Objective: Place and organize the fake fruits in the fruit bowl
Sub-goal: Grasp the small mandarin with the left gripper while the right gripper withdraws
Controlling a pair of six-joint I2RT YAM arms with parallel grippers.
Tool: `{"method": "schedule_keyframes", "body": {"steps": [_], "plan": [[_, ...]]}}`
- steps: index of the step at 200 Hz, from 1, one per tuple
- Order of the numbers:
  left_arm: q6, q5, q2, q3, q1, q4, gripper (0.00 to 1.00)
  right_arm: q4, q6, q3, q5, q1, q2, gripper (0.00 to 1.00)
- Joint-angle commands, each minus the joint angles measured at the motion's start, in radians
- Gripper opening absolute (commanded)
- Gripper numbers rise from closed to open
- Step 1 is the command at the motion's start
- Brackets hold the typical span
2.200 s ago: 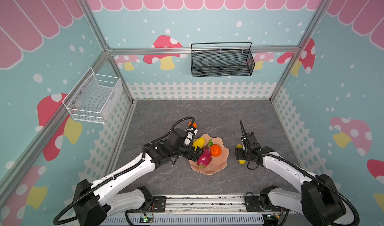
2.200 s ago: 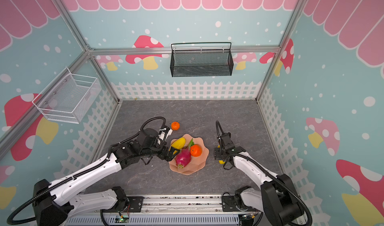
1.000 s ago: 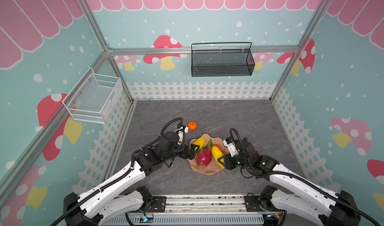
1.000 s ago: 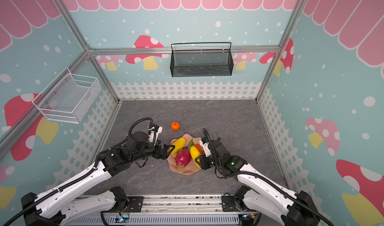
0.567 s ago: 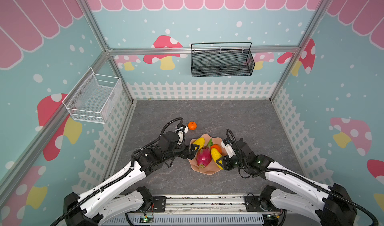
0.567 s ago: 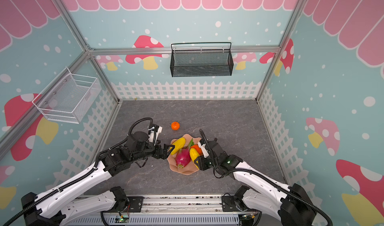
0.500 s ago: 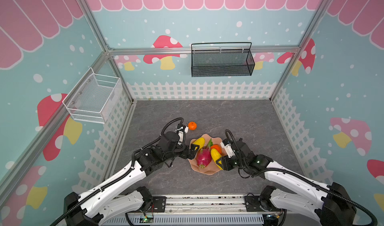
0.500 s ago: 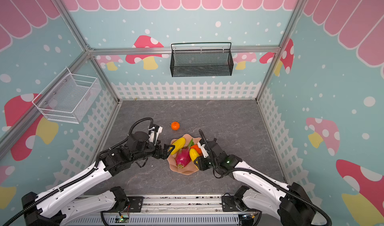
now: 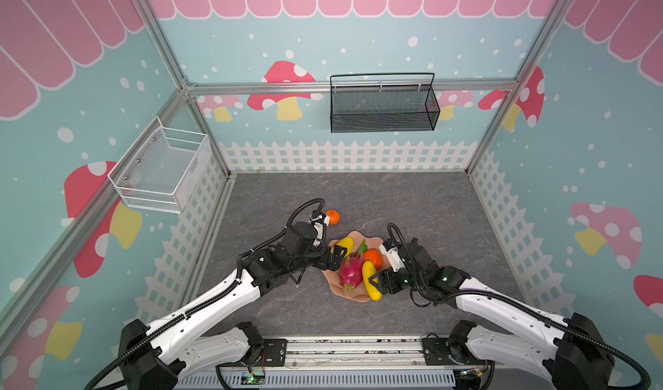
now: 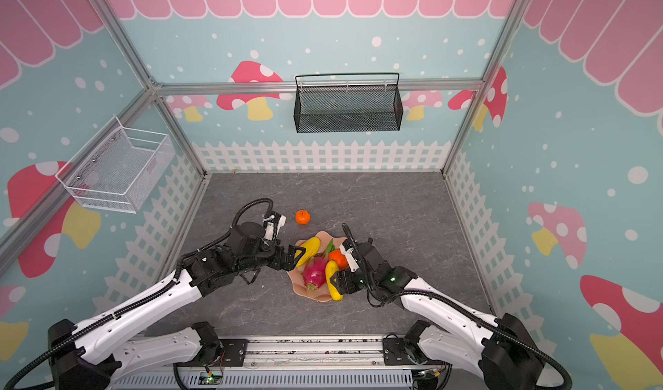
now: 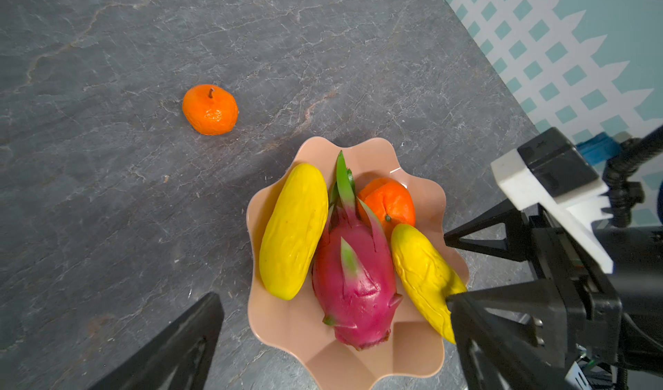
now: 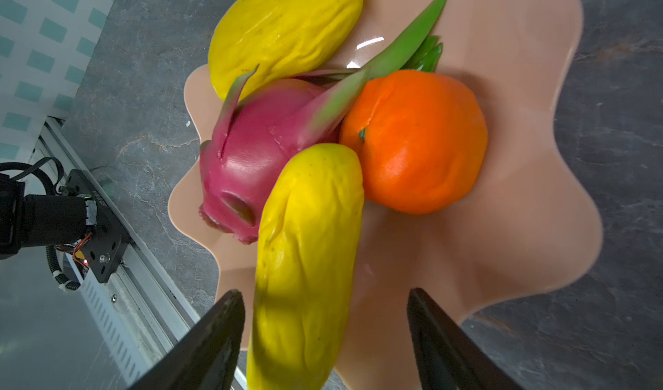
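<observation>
Reading the grey tabletop [image 9: 412, 205] as a clock, with twelve at the picket-fence wall, the fruit bowl [image 9: 353, 296] sits a little toward six from the middle. Four of the fake fruits lie in it. The dragon fruit [image 9: 349, 273] fills the centre, its green tips pointing to about one o'clock. One yellow fruit [image 9: 343, 245] lies along the bowl's eleven o'clock side. An orange [image 9: 374, 256] sits at two o'clock, against the dragon fruit's leaves. The second yellow fruit [image 9: 370, 280] leans on the dragon fruit at the four o'clock side. One end is up against the orange and the other pokes out over the rim at five o'clock. The other orange [image 9: 332, 216] rests alone on the tabletop, near the bowl at its eleven o'clock and clear of the rim.

The right claw [image 12: 323, 293] comes in low from four o'clock, jaws spread wide around the outer end of that second yellow fruit. In the right wrist view the fruit lies close beside one finger [image 12: 215, 338] with a clear gap to the other, so nothing is gripped. The left claw [image 9: 336, 258] hovers at the bowl's nine o'clock rim, just beside the first yellow fruit, jaws wide and empty.

A black mesh basket [image 9: 384, 114] hangs on the twelve o'clock wall, and a white wire basket [image 9: 161, 171] on the nine o'clock wall.
</observation>
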Motion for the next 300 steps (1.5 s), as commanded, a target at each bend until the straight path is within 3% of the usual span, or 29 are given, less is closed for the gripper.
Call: {"method": "schedule_keyframes", "body": {"steps": [1,15,58,83,86,128,211,300], "plan": [[0.034,-0.093,0.057,0.055,0.024,0.015,1.0,-0.009,-0.018,0.065,0.041,0.006,-0.019,0.77],[0.03,-0.113,0.117,0.082,0.074,0.026,1.0,-0.017,-0.031,0.101,0.073,0.006,-0.027,0.78],[0.026,0.041,0.452,0.25,0.273,0.079,0.96,0.006,-0.139,0.208,0.099,0.006,0.002,0.92],[0.048,0.071,0.63,0.386,0.299,0.098,0.93,0.037,-0.186,0.259,0.126,0.006,0.064,0.95],[0.05,0.074,0.65,0.4,0.3,0.098,0.93,0.045,-0.191,0.262,0.126,0.006,0.068,1.0],[0.054,0.034,0.848,0.576,0.301,0.042,0.89,0.112,-0.232,0.273,0.104,0.004,0.11,0.98],[0.054,-0.025,1.045,0.76,0.301,-0.075,0.79,0.182,-0.241,0.224,0.019,-0.027,0.116,0.98],[0.061,-0.04,1.108,0.772,0.301,-0.085,0.75,0.185,-0.234,0.197,-0.01,-0.057,0.101,0.98]]}}
